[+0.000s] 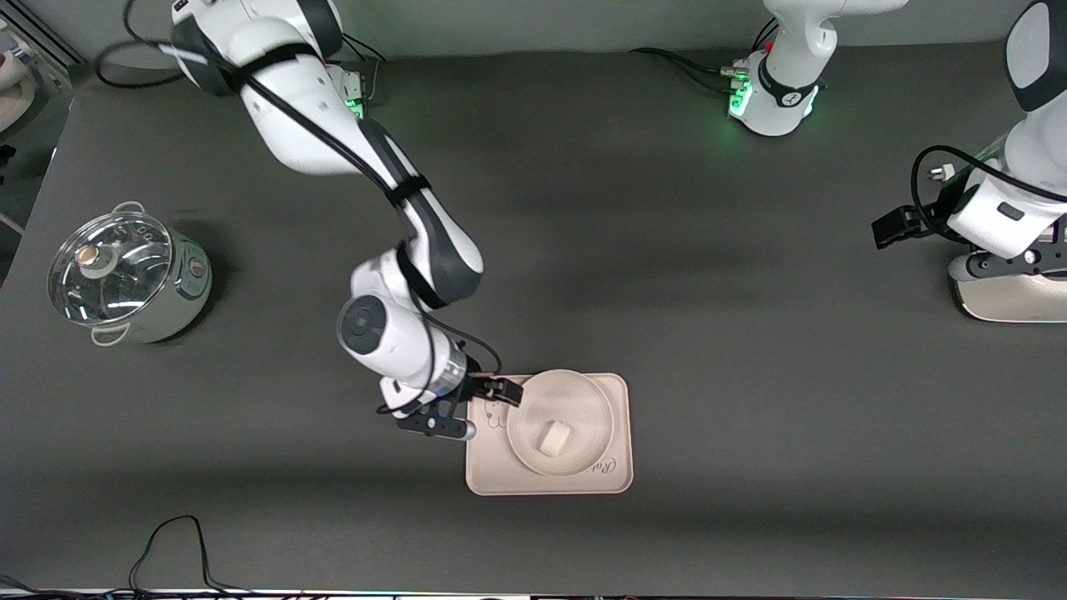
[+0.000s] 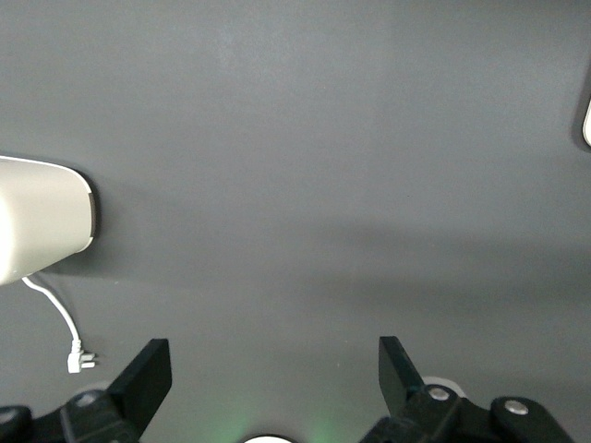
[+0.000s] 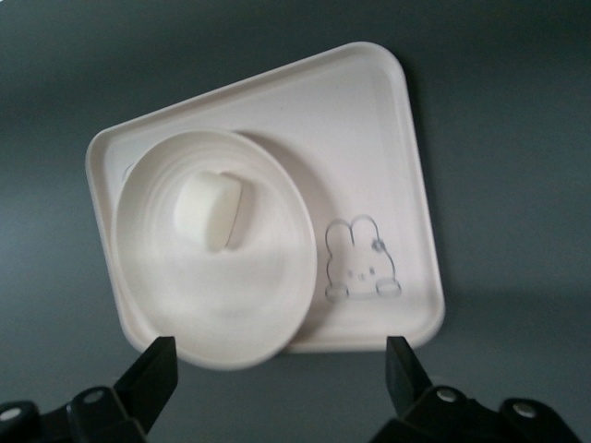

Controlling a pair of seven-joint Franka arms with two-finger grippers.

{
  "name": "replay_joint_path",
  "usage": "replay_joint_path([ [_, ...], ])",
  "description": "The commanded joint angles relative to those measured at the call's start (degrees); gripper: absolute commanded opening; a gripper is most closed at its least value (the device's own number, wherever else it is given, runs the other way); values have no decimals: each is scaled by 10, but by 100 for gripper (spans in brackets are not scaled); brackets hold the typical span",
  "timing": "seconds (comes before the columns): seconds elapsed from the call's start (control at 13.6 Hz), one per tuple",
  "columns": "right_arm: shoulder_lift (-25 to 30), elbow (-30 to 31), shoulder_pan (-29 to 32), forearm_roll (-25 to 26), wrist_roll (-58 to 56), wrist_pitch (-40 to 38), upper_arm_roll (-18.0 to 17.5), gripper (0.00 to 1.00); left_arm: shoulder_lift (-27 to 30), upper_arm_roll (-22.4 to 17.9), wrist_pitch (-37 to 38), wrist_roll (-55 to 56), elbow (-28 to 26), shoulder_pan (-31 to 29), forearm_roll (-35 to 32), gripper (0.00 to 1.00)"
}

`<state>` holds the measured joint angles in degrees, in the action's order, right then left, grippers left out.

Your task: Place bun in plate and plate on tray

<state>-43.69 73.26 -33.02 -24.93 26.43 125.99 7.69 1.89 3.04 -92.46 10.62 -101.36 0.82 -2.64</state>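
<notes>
Bun [image 1: 553, 438] lies in plate [image 1: 575, 396] on tray [image 1: 621, 479], apparently finished; right gripper [image 1: 471, 408] spread empty beside the plate's rim, left gripper [image 2: 275, 369] waits, spread empty.

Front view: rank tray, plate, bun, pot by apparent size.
1. tray
2. pot, roughly level with the tray; ranking unsure
3. plate
4. bun

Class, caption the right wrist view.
Open right gripper above bun in plate on tray.
</notes>
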Motion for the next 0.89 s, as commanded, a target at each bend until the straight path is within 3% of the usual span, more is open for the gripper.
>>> replay_joint_path([
  [0.0, 119, 56, 31, 40, -9, -112, 1, 100, 7, 1, 19, -2, 4, -3, 7, 100],
  [0.22, 255, 112, 100, 135, -13, -236, -41, 100, 24, 1, 10, 5, 4, -3, 36, 100],
  [0.44, 349, 123, 181, 187, -67, -365, -93, 100, 46, 2, -5, 5, -5, -2, 41, 100],
  [0.66, 419, 158, 247, 203, -180, -406, -96, 100, 47, 2, 4, -2, -5, -2, 38, 100],
  [0.81, 441, 166, 249, 244, -200, -422, -80, 100, 46, 2, 5, -2, -5, -2, 36, 100],
])
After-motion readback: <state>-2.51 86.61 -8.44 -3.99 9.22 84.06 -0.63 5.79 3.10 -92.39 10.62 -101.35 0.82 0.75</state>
